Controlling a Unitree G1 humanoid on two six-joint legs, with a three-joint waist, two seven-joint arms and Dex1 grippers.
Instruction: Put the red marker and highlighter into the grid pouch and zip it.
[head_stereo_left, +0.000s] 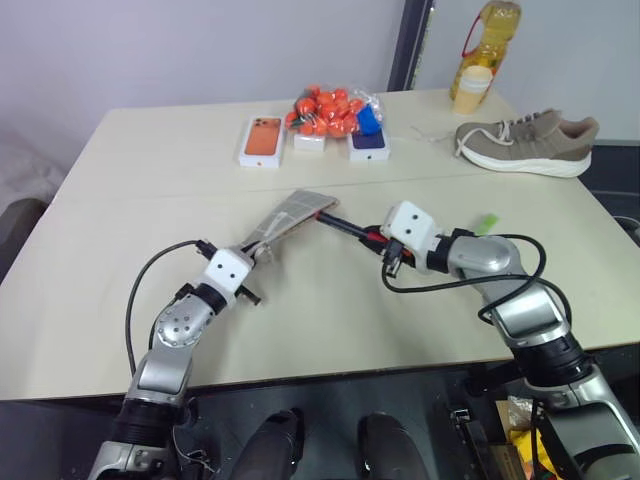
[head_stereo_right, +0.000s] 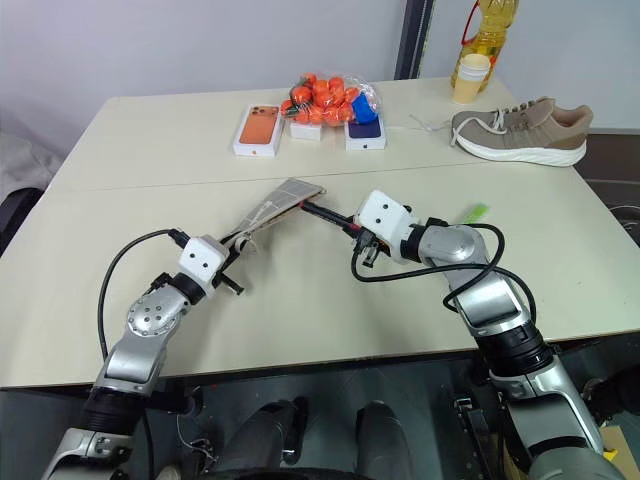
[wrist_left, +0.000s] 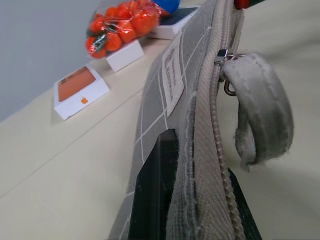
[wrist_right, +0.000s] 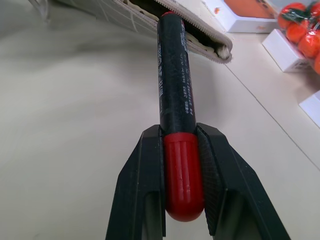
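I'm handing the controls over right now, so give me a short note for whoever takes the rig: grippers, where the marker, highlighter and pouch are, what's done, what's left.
Left gripper: shut on the grid pouch, holding it up off the table by one end.
Right gripper: shut on the red marker at its red end; the marker's far tip is at the pouch's open mouth.
Highlighter: lying on the table beyond the right arm, untouched.
Done: pouch unzipped, marker picked up and lined up.
Left: push the marker in and let go, fetch the highlighter, put it in, zip the pouch.
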